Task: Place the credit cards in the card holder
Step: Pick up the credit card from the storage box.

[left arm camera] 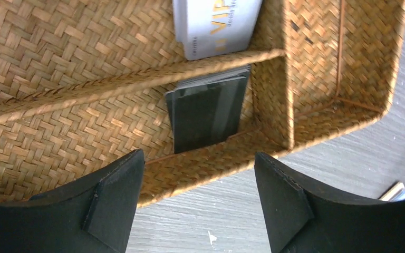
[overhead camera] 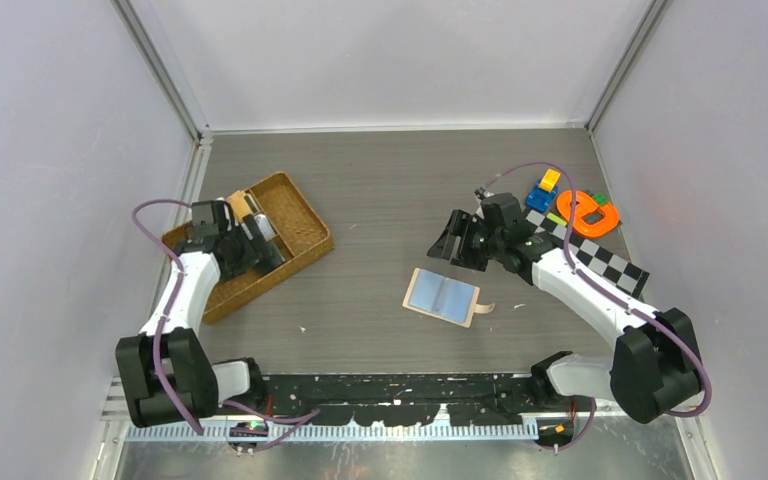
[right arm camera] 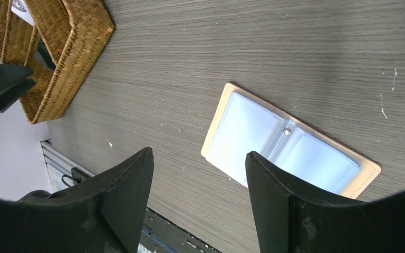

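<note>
VIP card (left arm camera: 216, 26), dark card (left arm camera: 205, 116), clearest from left wrist

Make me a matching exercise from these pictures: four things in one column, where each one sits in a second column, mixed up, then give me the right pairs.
Things
1. wallet
2. pale card
3. dark card
4. orange toy

Places
A. in the wicker tray's narrow slot, by its outer wall
B. beside a blue block, far right
C. spread open on the bare table
D. in the tray, across the divider from the other card

Pairs: 1-C, 2-D, 3-A, 4-B
</note>
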Controlling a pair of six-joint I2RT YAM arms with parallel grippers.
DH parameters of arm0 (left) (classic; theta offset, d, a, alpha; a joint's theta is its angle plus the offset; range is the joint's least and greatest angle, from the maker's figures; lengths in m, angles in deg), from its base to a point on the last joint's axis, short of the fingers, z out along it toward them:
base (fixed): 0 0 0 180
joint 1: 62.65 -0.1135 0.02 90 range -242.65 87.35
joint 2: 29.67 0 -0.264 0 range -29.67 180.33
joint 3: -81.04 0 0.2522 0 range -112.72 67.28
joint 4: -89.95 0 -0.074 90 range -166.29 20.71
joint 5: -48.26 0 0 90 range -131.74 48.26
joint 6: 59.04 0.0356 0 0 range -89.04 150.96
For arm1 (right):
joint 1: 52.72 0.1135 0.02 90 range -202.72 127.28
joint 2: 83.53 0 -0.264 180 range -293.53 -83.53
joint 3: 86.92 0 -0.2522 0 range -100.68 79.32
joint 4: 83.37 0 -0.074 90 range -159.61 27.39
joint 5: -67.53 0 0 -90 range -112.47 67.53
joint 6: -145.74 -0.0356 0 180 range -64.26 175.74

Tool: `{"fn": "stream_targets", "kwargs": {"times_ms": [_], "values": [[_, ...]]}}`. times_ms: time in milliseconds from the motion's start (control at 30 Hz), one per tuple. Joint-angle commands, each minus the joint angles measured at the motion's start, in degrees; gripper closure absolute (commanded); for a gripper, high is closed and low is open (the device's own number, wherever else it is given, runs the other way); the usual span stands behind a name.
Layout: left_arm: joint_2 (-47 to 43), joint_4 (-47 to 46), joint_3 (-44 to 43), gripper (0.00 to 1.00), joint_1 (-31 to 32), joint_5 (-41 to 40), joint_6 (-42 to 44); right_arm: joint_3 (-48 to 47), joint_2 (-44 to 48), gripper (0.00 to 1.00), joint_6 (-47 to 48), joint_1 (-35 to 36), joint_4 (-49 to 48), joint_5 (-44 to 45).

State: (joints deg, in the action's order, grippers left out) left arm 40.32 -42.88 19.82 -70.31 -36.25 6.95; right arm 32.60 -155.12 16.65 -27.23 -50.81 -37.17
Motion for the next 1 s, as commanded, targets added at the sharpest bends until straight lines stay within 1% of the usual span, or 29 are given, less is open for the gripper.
{"fn": "stream_targets", "kwargs": {"times_ms": [0, 133, 200, 300, 500, 633, 700, 967], "values": [[-0.1, -11.3, 3.6, 0.22, -2.8, 1.6, -2.4, 0.8, 2.2, 0.31, 1.4, -1.1, -0.7, -2.9], [1.9, -17.9, 6.3, 0.25, -3.6, 2.0, -2.5, 1.3, 2.4, 0.31, 1.3, -1.7, -0.7, -3.4], [3.1, -19.9, 6.9, 0.27, -3.9, 0.8, -2.3, 1.6, 2.9, 0.31, 1.1, -1.9, -0.7, -3.5], [4.6, -23.0, 7.3, 0.32, -4.7, 2.0, -2.1, 2.2, 3.7, 0.31, 0.6, -2.1, -0.7, -3.5], [5.2, -24.4, 8.5, 0.48, -4.8, 1.4, -2.0, 3.2, 4.7, 0.31, 0.0, -2.4, -0.7, -3.5], [5.4, -25.6, 9.9, 0.53, -4.8, 1.3, -1.8, 3.4, 5.1, 0.31, -0.3, -2.4, -0.7, -3.7], [5.2, -25.1, 10.2, 0.57, -4.8, 0.8, -1.4, 3.5, 5.3, 0.31, -0.4, -2.5, -0.6, -3.8], [2.6, -23.6, 11.6, 0.65, -4.8, -3.8, -1.1, 4.3, 6.3, 0.31, -0.8, -2.5, -0.6, -3.9]]}}
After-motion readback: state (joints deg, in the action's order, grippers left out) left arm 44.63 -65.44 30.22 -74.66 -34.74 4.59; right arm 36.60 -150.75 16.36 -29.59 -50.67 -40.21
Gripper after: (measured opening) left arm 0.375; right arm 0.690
